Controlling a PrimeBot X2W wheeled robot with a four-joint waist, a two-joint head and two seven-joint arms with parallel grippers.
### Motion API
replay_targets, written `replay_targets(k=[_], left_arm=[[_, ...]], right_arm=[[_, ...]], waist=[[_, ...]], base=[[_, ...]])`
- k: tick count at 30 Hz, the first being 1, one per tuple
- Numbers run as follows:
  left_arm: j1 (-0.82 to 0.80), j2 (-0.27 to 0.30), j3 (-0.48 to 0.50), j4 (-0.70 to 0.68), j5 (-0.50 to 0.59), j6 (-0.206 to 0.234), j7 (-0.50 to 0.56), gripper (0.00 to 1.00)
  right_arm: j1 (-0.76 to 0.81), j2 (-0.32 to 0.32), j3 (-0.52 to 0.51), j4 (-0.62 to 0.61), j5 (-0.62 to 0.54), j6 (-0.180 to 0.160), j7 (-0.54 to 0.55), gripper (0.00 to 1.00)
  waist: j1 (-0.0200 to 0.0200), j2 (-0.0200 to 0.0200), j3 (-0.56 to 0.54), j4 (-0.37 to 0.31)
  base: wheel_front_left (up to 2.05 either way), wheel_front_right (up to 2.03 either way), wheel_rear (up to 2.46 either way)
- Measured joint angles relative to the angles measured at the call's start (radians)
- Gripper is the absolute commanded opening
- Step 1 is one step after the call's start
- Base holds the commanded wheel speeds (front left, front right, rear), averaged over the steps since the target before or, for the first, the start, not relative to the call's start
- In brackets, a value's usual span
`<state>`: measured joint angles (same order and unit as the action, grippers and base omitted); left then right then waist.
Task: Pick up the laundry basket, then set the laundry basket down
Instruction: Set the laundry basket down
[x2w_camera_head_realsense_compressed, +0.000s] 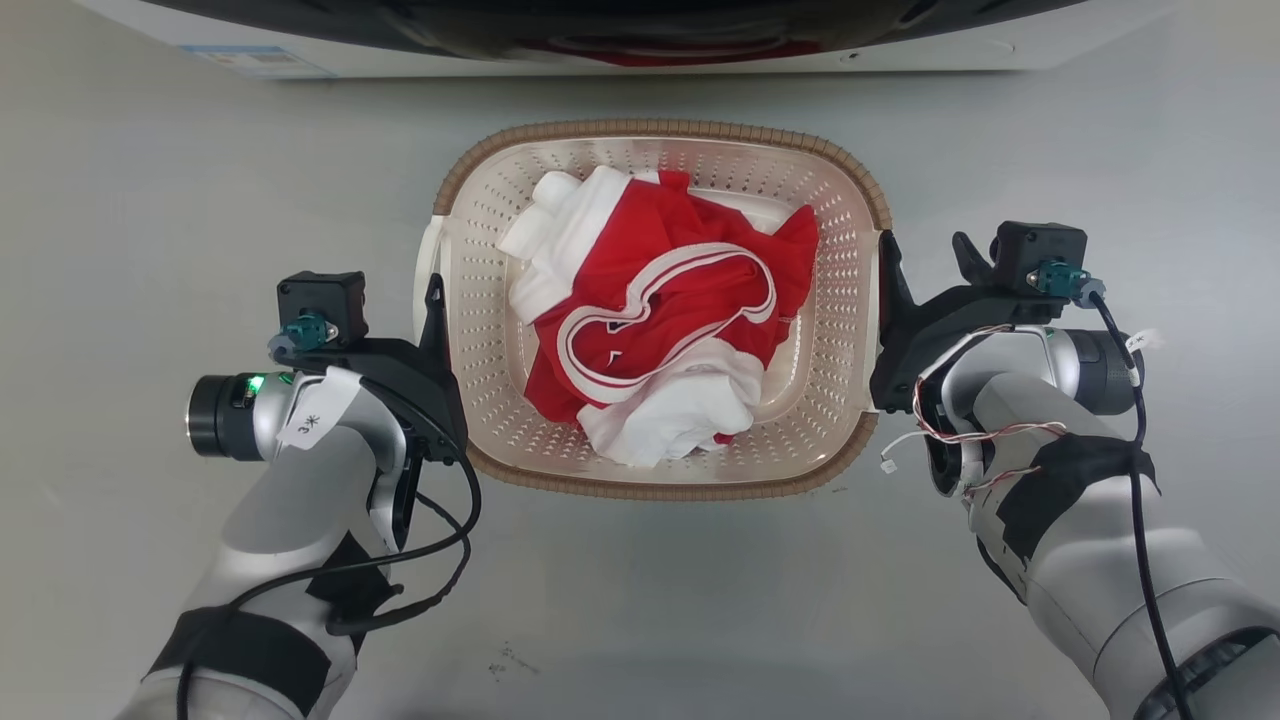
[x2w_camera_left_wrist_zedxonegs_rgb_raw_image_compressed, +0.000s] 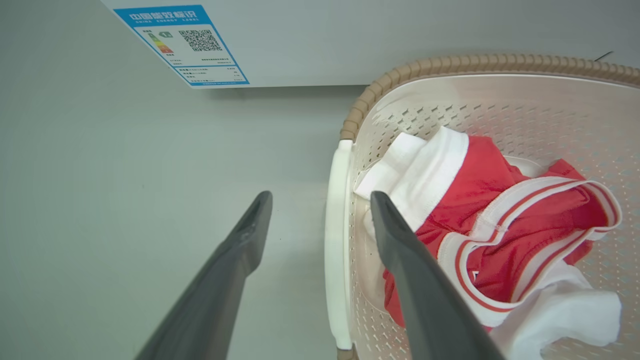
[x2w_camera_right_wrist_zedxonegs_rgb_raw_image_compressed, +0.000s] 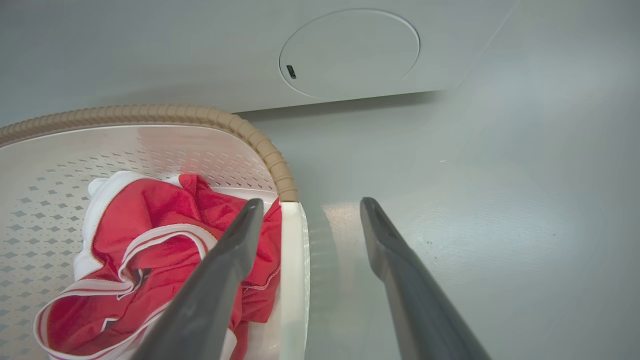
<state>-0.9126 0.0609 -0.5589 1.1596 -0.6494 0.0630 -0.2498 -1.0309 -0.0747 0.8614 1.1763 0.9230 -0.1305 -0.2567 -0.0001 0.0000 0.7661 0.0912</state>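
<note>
While the laundry basket (x2w_camera_head_realsense_compressed: 660, 131) sits on the grey floor (x2w_camera_head_realsense_compressed: 150, 250) just on the near side of the white washing machine (x2w_camera_head_realsense_compressed: 900, 55), you have one claw at each of its short ends. Your left claw (x2w_camera_head_realsense_compressed: 432, 300) stands at the basket's left side with its fingers apart. In the left wrist view, that left claw (x2w_camera_left_wrist_zedxonegs_rgb_raw_image_compressed: 321, 196) straddles the white left handle (x2w_camera_left_wrist_zedxonegs_rgb_raw_image_compressed: 336, 240). One finger (x2w_camera_left_wrist_zedxonegs_rgb_raw_image_compressed: 240, 250) is outside over the floor and the other is inside, above the clothes. There is a gap on both sides of the handle, so nothing is clamped.

Your right claw (x2w_camera_head_realsense_compressed: 922, 245) mirrors this at the basket's right side. In the right wrist view, the right claw (x2w_camera_right_wrist_zedxonegs_rgb_raw_image_compressed: 311, 201) is likewise spread. One finger (x2w_camera_right_wrist_zedxonegs_rgb_raw_image_compressed: 220, 280) is over the laundry inside and the other is over bare floor, with the white right handle (x2w_camera_right_wrist_zedxonegs_rgb_raw_image_compressed: 292, 260) between them, ungripped.

A crumpled red and white garment (x2w_camera_head_realsense_compressed: 660, 310) fills the middle of the basket. A blue-edged energy label (x2w_camera_left_wrist_zedxonegs_rgb_raw_image_compressed: 187, 45) shows on the machine's front at far left, and a round cover (x2w_camera_right_wrist_zedxonegs_rgb_raw_image_compressed: 350, 52) at far right.
</note>
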Motion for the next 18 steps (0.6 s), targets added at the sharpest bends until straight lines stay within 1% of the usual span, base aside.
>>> replay_targets(k=[11, 14, 18], left_arm=[[0.068, 0.000, 0.014, -0.012, 0.001, -0.002, 0.000, 1.00], [0.097, 0.000, 0.029, -0.023, 0.001, -0.011, 0.000, 1.00], [0.130, 0.000, 0.038, -0.047, 0.001, -0.012, 0.000, 1.00]], right_arm=[[0.064, 0.002, -0.030, -0.015, -0.026, 0.000, 0.000, 1.00], [0.091, 0.002, -0.040, -0.029, -0.028, 0.000, 0.000, 1.00], [0.128, 0.003, -0.051, -0.047, -0.044, 0.000, 0.000, 1.00]], waist=[[0.0000, 0.0000, -0.118, -0.010], [0.0000, 0.0000, -0.156, -0.013], [-0.0001, 0.0000, -0.210, -0.016]], base=[[0.00, 0.00, 0.00], [0.00, 0.00, 0.00], [0.00, 0.00, 0.00]])
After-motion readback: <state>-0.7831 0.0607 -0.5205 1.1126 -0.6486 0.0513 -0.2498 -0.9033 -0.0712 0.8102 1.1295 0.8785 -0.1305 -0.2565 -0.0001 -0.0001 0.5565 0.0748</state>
